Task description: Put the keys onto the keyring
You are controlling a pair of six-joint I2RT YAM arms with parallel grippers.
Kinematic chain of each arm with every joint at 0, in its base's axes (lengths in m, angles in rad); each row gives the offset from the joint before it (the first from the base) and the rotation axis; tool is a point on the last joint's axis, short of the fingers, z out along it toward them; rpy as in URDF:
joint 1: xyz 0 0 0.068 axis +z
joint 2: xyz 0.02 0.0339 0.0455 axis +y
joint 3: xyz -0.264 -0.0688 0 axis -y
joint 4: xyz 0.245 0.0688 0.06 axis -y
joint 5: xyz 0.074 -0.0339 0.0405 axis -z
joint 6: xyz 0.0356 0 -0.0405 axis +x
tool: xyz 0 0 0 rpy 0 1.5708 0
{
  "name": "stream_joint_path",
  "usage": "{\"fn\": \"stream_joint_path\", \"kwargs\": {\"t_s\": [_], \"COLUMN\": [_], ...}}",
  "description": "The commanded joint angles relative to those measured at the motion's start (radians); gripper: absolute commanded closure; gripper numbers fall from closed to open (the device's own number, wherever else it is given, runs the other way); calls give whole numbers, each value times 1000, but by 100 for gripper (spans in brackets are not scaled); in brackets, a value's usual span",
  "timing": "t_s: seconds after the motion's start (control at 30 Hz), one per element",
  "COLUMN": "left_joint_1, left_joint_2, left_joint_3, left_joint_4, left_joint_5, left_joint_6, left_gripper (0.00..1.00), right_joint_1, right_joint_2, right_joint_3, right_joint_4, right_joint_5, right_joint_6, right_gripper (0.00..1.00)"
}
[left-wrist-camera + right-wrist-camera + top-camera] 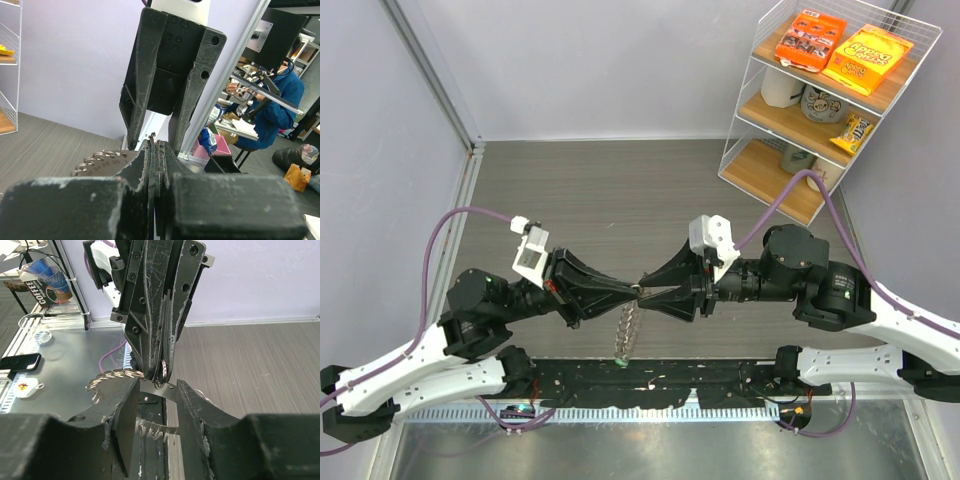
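At the centre of the top view, our left gripper (629,290) pinches the keyring (163,372), with keys (627,328) dangling below. Our right gripper (157,394) is spread, one blade between its fingers.

The top camera sits high behind the arms and looks down on the table (620,190). Its view is wide and distant, with the arm bases along the bottom edge and a shelf rack (830,100) at upper right. The left wrist camera looks close along the left gripper (156,150) at the right gripper (155,142), upper centre. The right wrist camera faces the opposite way, equally close. All three views share the spot at the keyring (163,376) where the fingertips meet, which is mid-frame in the top view.
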Motion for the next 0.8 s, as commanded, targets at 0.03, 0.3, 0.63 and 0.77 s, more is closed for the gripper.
{"fn": "stream_joint_path", "kwargs": {"t_s": [0.03, 0.3, 0.63, 0.77], "left_joint_1": [-3, -3, -3, -3], "left_joint_2": [-24, -28, -19, -18], "left_joint_3": [0, -4, -3, -4], "left_joint_4": [120, 129, 138, 143], "left_joint_5": [-8, -10, -2, 2], "left_joint_6": [-15, -18, -27, -28], "left_gripper": [100, 100, 100, 100], "right_joint_1": [6, 6, 6, 6], "right_joint_2": [4, 3, 10, 15], "right_joint_3": [19, 19, 27, 30], "right_joint_4": [49, 60, 77, 82], "right_joint_5": [-25, -34, -26, -25], "right_joint_6": [22, 27, 29, 27], "right_gripper": [63, 66, 65, 63]}}
